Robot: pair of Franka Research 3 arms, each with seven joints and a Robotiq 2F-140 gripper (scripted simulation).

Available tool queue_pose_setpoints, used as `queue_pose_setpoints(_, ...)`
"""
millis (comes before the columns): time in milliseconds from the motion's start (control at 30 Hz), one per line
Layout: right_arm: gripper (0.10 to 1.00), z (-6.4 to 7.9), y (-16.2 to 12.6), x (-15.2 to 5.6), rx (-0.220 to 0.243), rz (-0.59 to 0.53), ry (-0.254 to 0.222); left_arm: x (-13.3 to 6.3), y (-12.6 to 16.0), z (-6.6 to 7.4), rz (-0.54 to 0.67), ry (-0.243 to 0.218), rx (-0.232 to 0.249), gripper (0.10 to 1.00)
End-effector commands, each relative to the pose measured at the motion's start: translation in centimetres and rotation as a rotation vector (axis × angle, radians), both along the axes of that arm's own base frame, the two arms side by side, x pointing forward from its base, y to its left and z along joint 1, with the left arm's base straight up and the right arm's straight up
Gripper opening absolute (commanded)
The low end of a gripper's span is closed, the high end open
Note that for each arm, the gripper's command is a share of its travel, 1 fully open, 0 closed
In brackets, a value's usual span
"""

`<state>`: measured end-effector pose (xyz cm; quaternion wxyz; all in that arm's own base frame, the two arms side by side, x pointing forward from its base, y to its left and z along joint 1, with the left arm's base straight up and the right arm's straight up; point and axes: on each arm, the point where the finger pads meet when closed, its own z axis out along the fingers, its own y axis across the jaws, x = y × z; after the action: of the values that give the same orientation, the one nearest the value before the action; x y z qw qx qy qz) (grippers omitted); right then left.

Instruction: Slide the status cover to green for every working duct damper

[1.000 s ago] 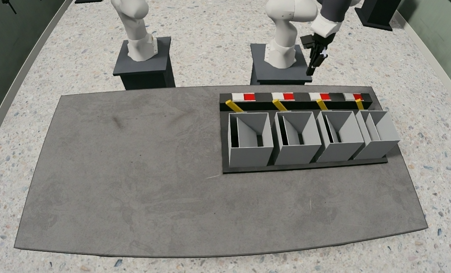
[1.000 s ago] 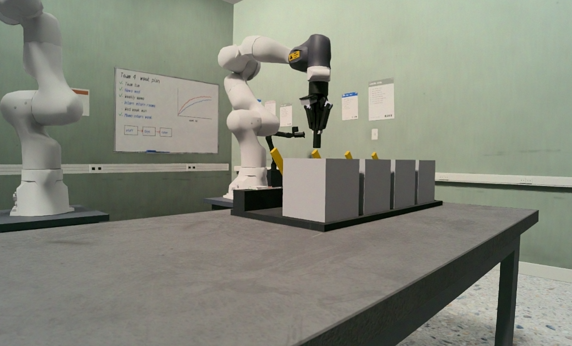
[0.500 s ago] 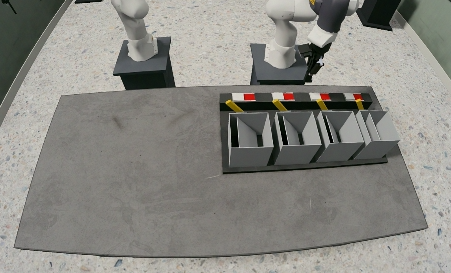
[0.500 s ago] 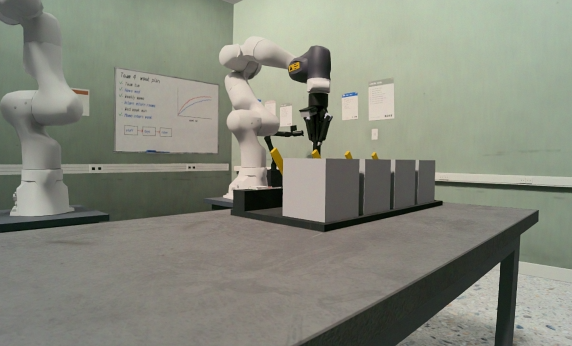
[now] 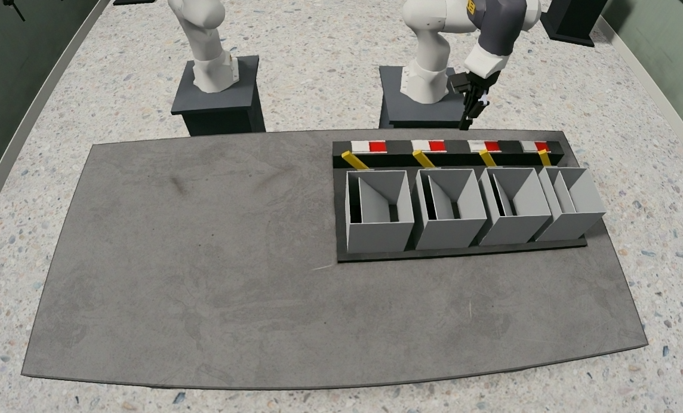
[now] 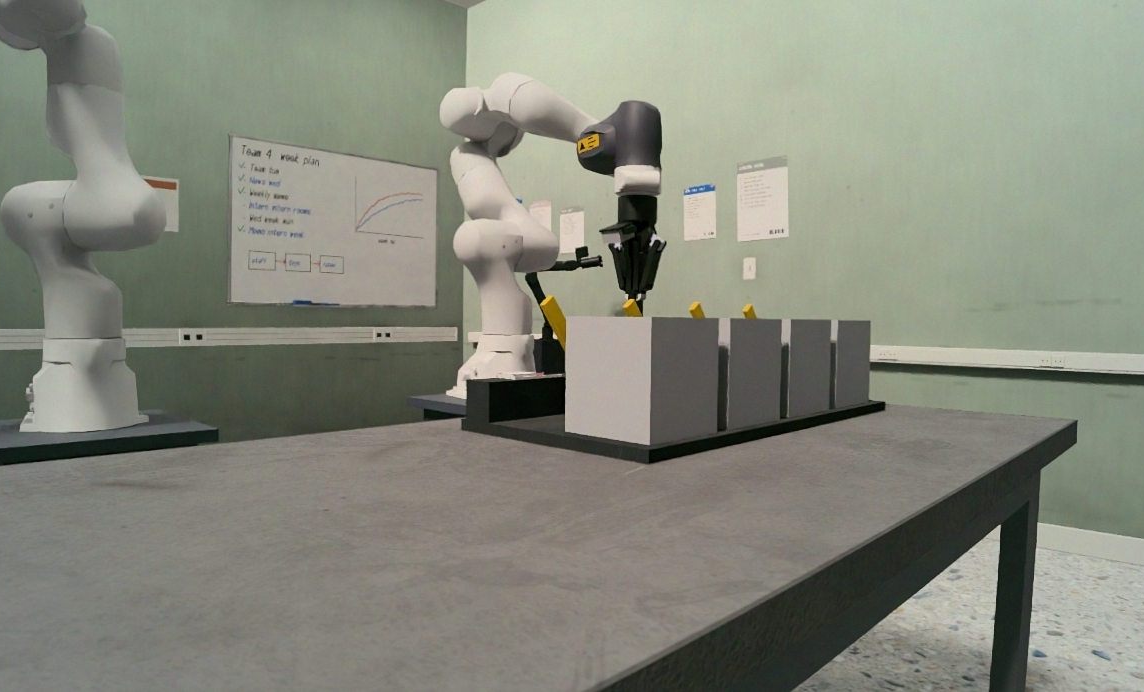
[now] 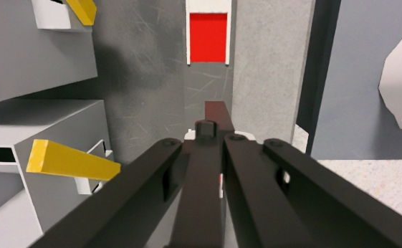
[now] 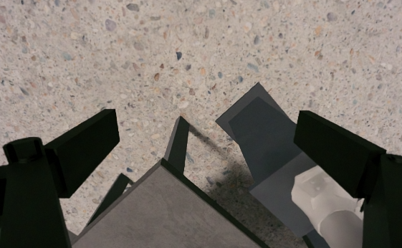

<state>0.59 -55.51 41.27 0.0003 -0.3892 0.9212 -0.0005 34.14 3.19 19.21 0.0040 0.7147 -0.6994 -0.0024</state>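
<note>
"What is closest to you in the top view?"

"Your table [image 5: 194, 231] [image 6: 344, 550] [image 8: 167, 215], then your four dampers [image 5: 377, 239] [image 6: 607, 378] [image 7: 70, 125], upright in a row on a dark base plate [image 5: 462, 251] [image 6: 731, 440]."

"And beyond those?"

"Their yellow levers [image 5: 355, 160] [image 6: 553, 321] [image 7: 74, 161], slanted, then the status sliders [image 5: 360, 147] [image 7: 208, 37] on the black rail [image 5: 399, 147] [image 6: 516, 400]. You have red showing on all four, each slider in front of its own damper."

"My left gripper?"

"Your left gripper [image 5: 465, 124] [image 6: 639, 302] [image 7: 213, 116] is pressed together on nothing, pointing down near the rail's far side. You can't tell whether it touches anything."

"And my right?"

"Your right gripper [image 8: 207, 125] is spread wide, nothing between its fingers. Its camera shows you a table corner, the speckled floor [image 8: 195, 43] and a dark pedestal [image 8: 279, 211]."
</note>
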Motion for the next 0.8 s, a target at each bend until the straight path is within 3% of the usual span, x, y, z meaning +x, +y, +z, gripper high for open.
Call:
queue_pose_setpoints(0, 1.000, 0.0, 0.1, 0.0, 0.001, -0.004, 0.001, 0.3, 0.1, -0.1, 0.003, -0.009, 0.002, 0.099)
queue_pose_setpoints(433, 1.000, 0.0, 0.1, 0.0, 0.001, -0.004, 0.001, 0.3, 0.2, -0.1, 0.003, -0.009, 0.002, 0.099)
queue_pose_setpoints(500, 1.000, 0.0, 0.1, 0.0, 0.001, -0.004, 0.001, 0.4, 0.6, -1.0, 0.004, -0.009, 0.003, 0.099)
queue_pose_setpoints(600, 1.000, 0.0, 0.1, 0.0, 0.001, -0.004, 0.001, 0.3, 2.0, -3.3, 0.004, -0.009, 0.003, 0.099)
queue_pose_setpoints(767, 1.000, 0.0, 0.1, 0.0, 0.001, -0.004, 0.001, 0.2, 2.4, -4.2, 0.003, -0.009, 0.003, 0.099)
